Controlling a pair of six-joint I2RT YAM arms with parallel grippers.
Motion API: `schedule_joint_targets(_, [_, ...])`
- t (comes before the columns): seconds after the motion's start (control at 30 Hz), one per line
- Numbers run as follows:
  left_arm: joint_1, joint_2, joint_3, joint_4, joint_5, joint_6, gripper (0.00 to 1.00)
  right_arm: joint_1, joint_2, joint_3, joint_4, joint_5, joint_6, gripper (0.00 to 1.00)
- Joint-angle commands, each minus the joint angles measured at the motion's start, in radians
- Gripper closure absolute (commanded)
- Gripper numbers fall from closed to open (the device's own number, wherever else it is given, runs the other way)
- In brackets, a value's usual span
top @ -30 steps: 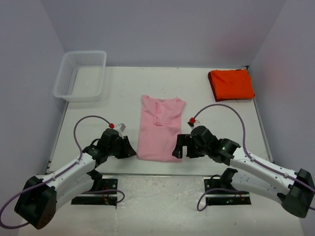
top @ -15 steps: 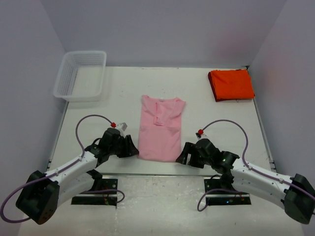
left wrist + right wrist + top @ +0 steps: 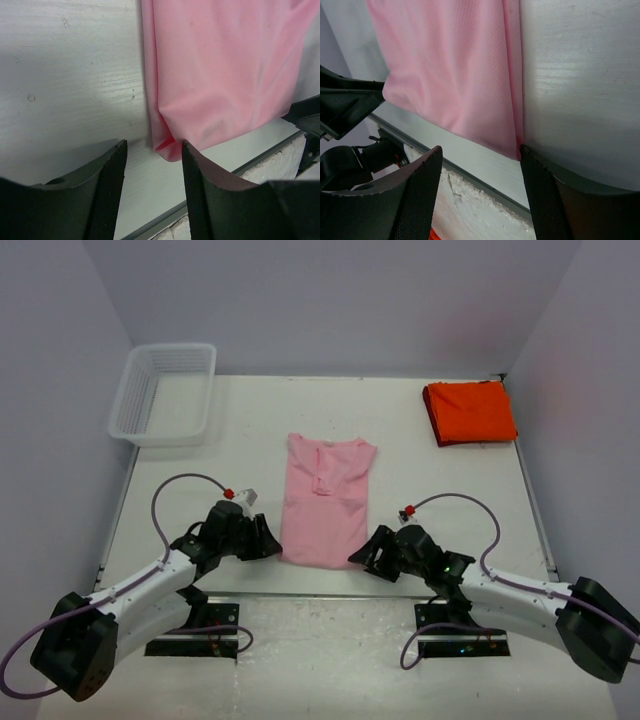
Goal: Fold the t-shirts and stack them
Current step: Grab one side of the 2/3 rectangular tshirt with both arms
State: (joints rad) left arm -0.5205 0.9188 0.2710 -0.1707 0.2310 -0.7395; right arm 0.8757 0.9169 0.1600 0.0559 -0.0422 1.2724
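The light pink t-shirt [image 3: 325, 502] lies in the middle of the table, sides folded in to a long strip, collar at the far end. My left gripper [image 3: 270, 543] is open and empty beside its near left corner [image 3: 167, 147]; the corner sits just ahead of the gap between my fingers. My right gripper [image 3: 362, 552] is open and empty at the near right corner [image 3: 512, 145], one fingertip touching the hem. The orange-red t-shirt [image 3: 470, 412] lies folded at the far right.
A white mesh basket [image 3: 165, 392] stands at the far left corner. The table's near edge [image 3: 320, 592] runs just below both grippers. The right gripper shows in the left wrist view [image 3: 306, 117].
My right gripper has moved nearer, down to the shirt's near right corner. My left gripper has stayed by the near left corner. The shirts have not moved.
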Motion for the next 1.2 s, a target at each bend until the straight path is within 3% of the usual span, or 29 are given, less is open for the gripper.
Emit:
schedule_joint_targets(0.0, [-0.009, -0.014, 0.004, 0.000, -0.010, 0.006, 0.51, -0.001, 0.062, -0.059, -0.102, 0.103, 0.038, 0.35])
schedule_joint_targets(0.27, [-0.009, -0.023, 0.002, -0.006, -0.012, 0.003, 0.51, 0.000, 0.135, -0.079, -0.065, 0.148, 0.093, 0.44])
schedule_joint_targets(0.37, [-0.009, -0.028, 0.002, -0.012, -0.013, 0.003, 0.51, 0.003, 0.172, -0.079, -0.064, 0.159, 0.107, 0.53])
schedule_joint_targets(0.47, [-0.009, -0.035, 0.000, -0.021, -0.018, 0.002, 0.51, 0.005, 0.206, -0.070, -0.030, 0.156, 0.107, 0.67])
schedule_joint_targets(0.53, [-0.010, -0.043, 0.000, -0.032, -0.021, 0.002, 0.51, 0.009, 0.220, -0.054, -0.031, 0.150, 0.108, 0.82])
schedule_joint_targets(0.57, [-0.009, -0.047, 0.000, -0.044, -0.027, 0.002, 0.51, 0.014, 0.233, -0.050, -0.031, 0.148, 0.102, 0.95])
schedule_joint_targets(0.6, [-0.010, -0.057, 0.000, -0.055, -0.036, 0.000, 0.51, 0.017, 0.238, -0.040, -0.037, 0.148, 0.105, 1.00])
schedule_joint_targets(0.73, [-0.010, -0.092, 0.022, -0.099, -0.082, -0.003, 0.48, 0.023, 0.258, -0.034, -0.039, 0.148, 0.102, 1.00])
schedule_joint_targets(0.93, [-0.023, -0.072, 0.053, -0.082, -0.039, -0.004, 0.39, 0.029, 0.283, -0.011, -0.053, 0.148, 0.088, 1.00])
schedule_joint_targets(1.17, [-0.023, -0.067, 0.030, -0.056, -0.019, -0.029, 0.44, 0.034, 0.257, -0.013, -0.082, 0.151, 0.088, 1.00])
